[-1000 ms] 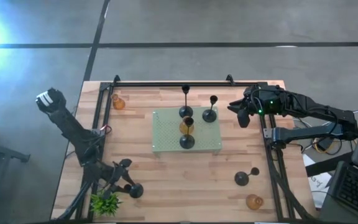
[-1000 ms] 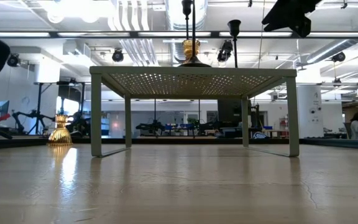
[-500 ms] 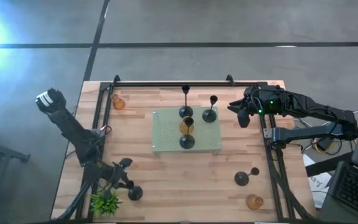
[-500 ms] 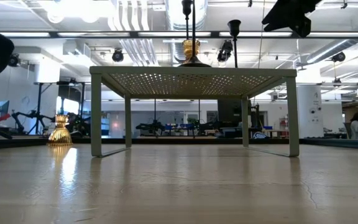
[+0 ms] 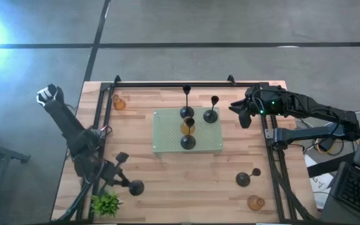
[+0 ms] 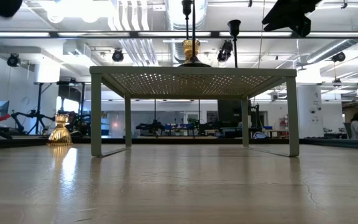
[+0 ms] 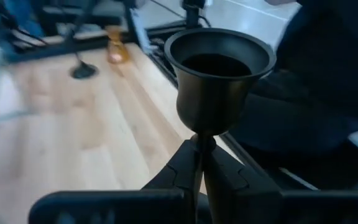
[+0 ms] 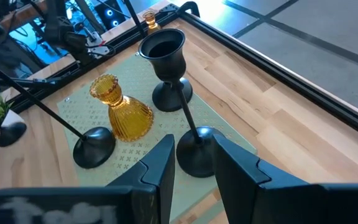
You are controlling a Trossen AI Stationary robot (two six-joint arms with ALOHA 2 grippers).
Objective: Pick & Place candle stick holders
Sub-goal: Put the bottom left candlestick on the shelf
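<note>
Near the table's near left corner, my left gripper (image 5: pixel 125 181) is shut on a black candle stick holder (image 5: pixel 135 187), whose cup (image 7: pixel 219 74) rises just past the fingers. Three black holders (image 5: pixel 187 112) (image 5: pixel 211 115) (image 5: pixel 187 142) and an amber one (image 5: pixel 188 127) stand by their bases on the pale green perforated stand (image 5: pixel 167 140). My right gripper (image 5: pixel 243 117) hovers open beside the stand's far right corner; one holder's base (image 8: pixel 197 158) shows below its fingers. More holders stand on the wood: amber (image 5: pixel 119 103), black (image 5: pixel 243 180), amber (image 5: pixel 255 202). My left gripper pinches the black holder's thin stem (image 7: pixel 199 146) just under the cup, between its two fingertips (image 7: pixel 182 168). The fingers come nearly level from the table's left and lie across the stem. The holder stands roughly upright in the hold, cup up; its base is hidden below the fingers in the wrist view.
A small green plant (image 5: pixel 107 203) sits at the near left corner, close to my left gripper. Black frame rails (image 5: pixel 174 83) run along the table's far and side edges. The stand is raised on legs (image 6: pixel 96 112). Bare wood lies between the stand and the near edge.
My left gripper has closed on the black holder's stem and then gone up with it, rolling a little; in the low view the arm has climbed almost out of the picture's top. The holder's base has shifted slightly toward the far edge.
</note>
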